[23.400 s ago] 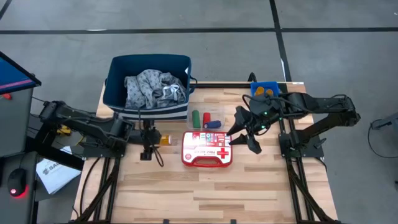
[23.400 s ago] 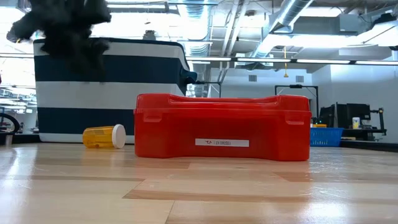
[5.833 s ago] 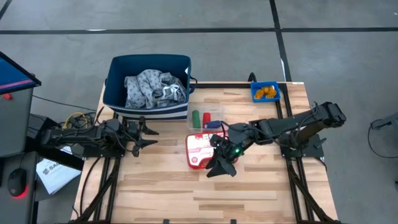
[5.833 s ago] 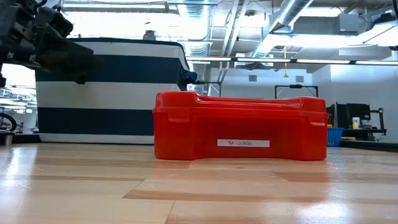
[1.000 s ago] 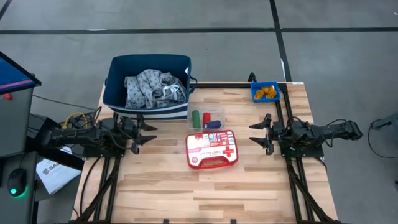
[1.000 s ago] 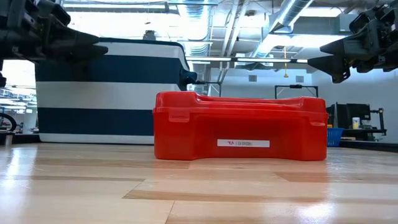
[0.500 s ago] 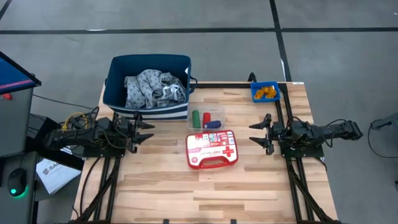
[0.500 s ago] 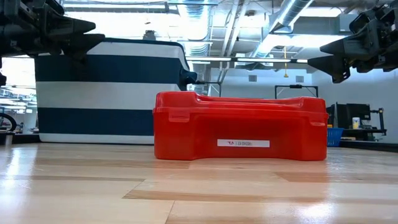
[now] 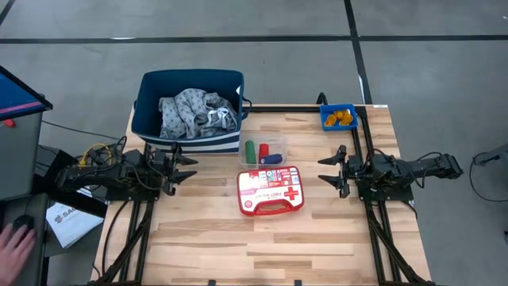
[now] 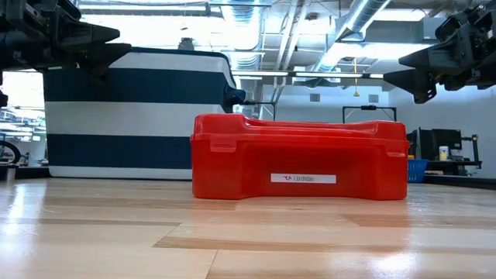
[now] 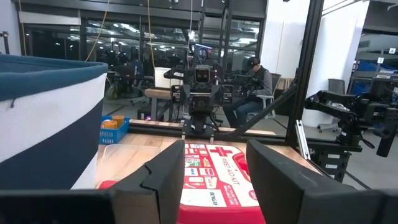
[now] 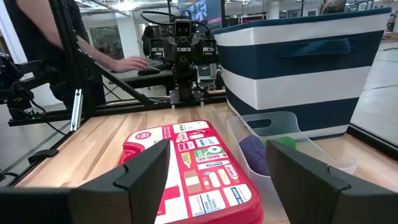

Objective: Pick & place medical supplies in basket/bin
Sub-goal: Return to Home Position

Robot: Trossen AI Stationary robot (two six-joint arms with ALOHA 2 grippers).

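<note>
Wording legible: "FIRST AID KIT", beside a red cross on the first-aid case (image 9: 271, 191).
</note>
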